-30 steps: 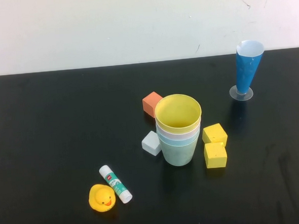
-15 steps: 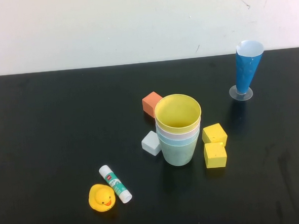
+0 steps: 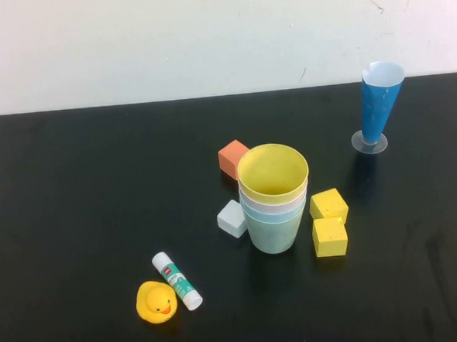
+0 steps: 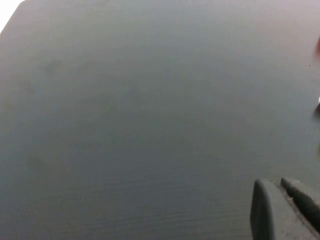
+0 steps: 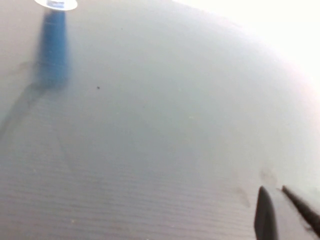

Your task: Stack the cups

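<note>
1. The four cups [image 3: 274, 203] stand nested in one upright stack near the middle of the black table [image 3: 82, 195]: the mint green cup [image 3: 274, 236] at the bottom, light blue and pale pink rims banded above it, the yellow cup [image 3: 273, 170] on top with its mouth open to the camera. Judged from this, the stacking looks complete.

2. Neither arm appears in the high view. The left gripper [image 4: 285, 210] shows only as a dark edge in its own wrist view, above bare tabletop, with none of the cups near it. Both fingers lie close together there, shut on nothing.

3. The right gripper [image 5: 285, 212] is likewise seen only at the edge of its wrist view, over empty table; it is shut on nothing too. The base and the reflection of the blue cone [image 3: 379, 106] show well apart from it, and the stack is out of that camera's sight. Both arms seem pulled back, probably to leave the finished stack undisturbed.

4. The clutter sits untouched around the stack: an orange block [image 3: 232, 157] behind it, a pale grey block [image 3: 232, 218] beside it, and two yellow blocks [image 3: 329, 222] on the other side, one just in front of the other.

5. A glue stick [image 3: 177, 280] lies touching a rubber duck [image 3: 156, 302], apart from the cups.
</note>
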### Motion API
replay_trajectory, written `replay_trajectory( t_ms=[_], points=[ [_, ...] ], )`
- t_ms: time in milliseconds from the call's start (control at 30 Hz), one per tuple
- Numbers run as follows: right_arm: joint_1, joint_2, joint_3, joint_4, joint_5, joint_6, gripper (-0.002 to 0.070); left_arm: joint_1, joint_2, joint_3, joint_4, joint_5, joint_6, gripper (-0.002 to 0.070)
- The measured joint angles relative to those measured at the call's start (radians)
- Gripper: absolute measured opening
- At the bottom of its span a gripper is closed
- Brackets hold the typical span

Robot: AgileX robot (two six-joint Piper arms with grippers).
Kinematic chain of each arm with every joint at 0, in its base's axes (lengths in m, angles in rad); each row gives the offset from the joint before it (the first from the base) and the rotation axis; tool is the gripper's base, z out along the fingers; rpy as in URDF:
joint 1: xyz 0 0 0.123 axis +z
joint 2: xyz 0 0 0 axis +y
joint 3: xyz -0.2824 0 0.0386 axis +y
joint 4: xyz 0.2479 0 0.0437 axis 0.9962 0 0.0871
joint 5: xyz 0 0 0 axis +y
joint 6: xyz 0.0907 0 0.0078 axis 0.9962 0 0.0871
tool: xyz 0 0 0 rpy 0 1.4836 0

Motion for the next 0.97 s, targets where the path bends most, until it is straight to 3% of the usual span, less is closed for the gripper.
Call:
replay_trajectory(
  t_ms=[300,633,967],
  points=[
    [0.000,0.000,0.000,0.143,0.000,-0.159,-0.0001,0.000,0.000,0.000,0.000,0.000,0.000,-0.0001],
    [0.000,0.000,0.000,0.105,-0.003,0.148,-0.0001,0.000,0.000,0.000,0.000,0.000,0.000,-0.0001],
    [0.000,0.000,0.000,0.099,-0.006,0.187,-0.0001,0.000,0.000,0.000,0.000,0.000,0.000,-0.0001]
  ],
)
